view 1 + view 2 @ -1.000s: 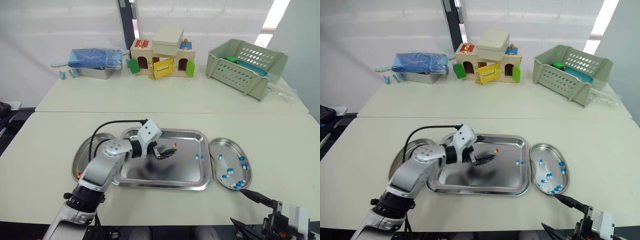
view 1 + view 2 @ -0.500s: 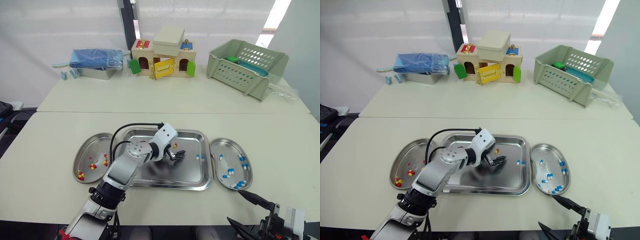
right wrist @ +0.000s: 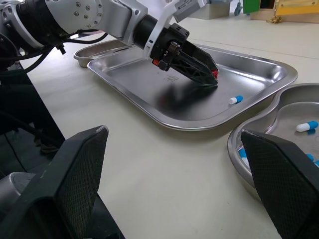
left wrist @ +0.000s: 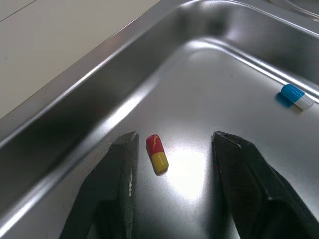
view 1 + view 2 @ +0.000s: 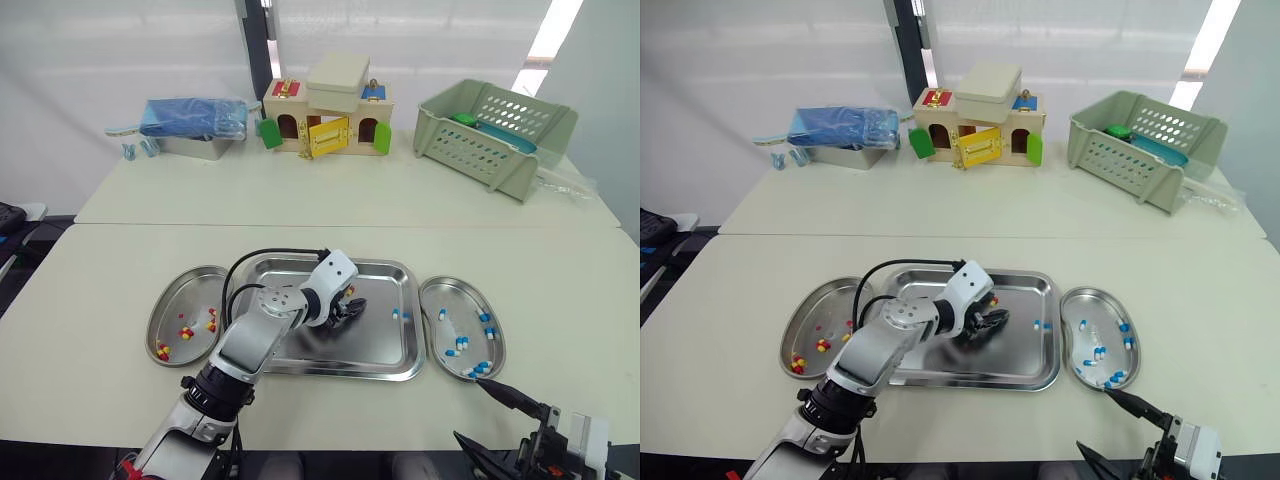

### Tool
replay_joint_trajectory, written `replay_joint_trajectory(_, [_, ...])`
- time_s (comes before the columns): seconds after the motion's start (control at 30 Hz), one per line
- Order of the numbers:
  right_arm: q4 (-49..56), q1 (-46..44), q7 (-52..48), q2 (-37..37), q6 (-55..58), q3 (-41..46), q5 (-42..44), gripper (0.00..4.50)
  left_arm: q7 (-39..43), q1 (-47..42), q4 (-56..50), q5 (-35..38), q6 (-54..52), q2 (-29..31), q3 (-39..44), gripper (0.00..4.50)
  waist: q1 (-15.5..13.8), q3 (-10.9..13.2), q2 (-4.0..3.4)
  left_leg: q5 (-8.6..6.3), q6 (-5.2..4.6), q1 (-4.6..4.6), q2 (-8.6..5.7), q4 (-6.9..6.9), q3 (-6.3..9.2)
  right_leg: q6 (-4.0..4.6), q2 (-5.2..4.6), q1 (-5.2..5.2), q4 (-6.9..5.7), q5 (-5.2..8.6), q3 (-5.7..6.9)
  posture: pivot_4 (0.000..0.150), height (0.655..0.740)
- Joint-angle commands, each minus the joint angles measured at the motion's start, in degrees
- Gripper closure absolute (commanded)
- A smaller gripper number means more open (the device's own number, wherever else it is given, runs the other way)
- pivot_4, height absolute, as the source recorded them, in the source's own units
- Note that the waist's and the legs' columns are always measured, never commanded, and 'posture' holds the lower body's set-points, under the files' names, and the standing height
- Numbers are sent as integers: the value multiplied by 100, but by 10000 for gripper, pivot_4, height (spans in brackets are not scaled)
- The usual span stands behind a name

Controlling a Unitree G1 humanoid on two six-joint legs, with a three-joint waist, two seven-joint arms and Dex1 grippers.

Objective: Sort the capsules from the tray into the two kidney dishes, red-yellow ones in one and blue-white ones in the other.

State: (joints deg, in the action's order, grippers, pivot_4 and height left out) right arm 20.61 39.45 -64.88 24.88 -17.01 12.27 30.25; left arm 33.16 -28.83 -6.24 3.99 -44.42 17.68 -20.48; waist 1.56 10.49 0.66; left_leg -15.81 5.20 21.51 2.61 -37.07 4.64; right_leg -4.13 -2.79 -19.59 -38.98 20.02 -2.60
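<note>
My left gripper (image 5: 352, 306) reaches low into the steel tray (image 5: 385, 356). In the left wrist view its black fingers (image 4: 119, 169) stand apart on either side of a red-yellow capsule (image 4: 157, 154) lying on the tray floor; neither finger touches it. A blue-white capsule (image 4: 297, 96) lies further along the tray, near its right side (image 5: 398, 314). The left kidney dish (image 5: 163, 308) holds several red-yellow capsules (image 5: 185, 333). Several blue-white capsules (image 5: 455, 346) lie in the right kidney dish (image 5: 447, 288). My right gripper (image 5: 468, 410) hangs open, empty, at the table's near right edge.
On the far table stand a metal box with a blue packet (image 5: 190, 125), a wooden toy house (image 5: 325, 115) and a green basket (image 5: 495, 130). A seam (image 5: 340, 225) runs between the two tables.
The left arm has come down a little to the red-yellow capsule, and its fingers have drawn closer together around it. The right gripper has stayed where it was.
</note>
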Motion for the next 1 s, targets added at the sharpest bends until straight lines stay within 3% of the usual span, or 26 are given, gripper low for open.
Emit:
replay_joint_trajectory(0.03, [137, 27, 28, 43, -125, 5, 60, 0, -58, -19, -76, -60, -24, -47, -51, 32924, 0, 0, 0, 0, 0, -2, 0, 0, 0, 0, 0, 1, 0, 0, 0, 1500, 7400])
replay_joint_trajectory(0.17, [107, -12, 51, 37, -149, -13, 40, 0, -49, -27, -25, -66, -23, -55, -68, 44659, 0, 0, 0, 0, 0, -4, 0, 0, 0, 0, 0, 4, 0, 0, 0, 1500, 7400])
replay_joint_trajectory(1.0, [-21, -109, -3, 120, -203, -20, 127, 0, 148, 35, -199, 8, 389, 197, 114, 44659, 0, -1, -1, 0, 0, -8, 0, 0, 0, 0, 0, 9, 0, 0, -1, 1500, 7400])
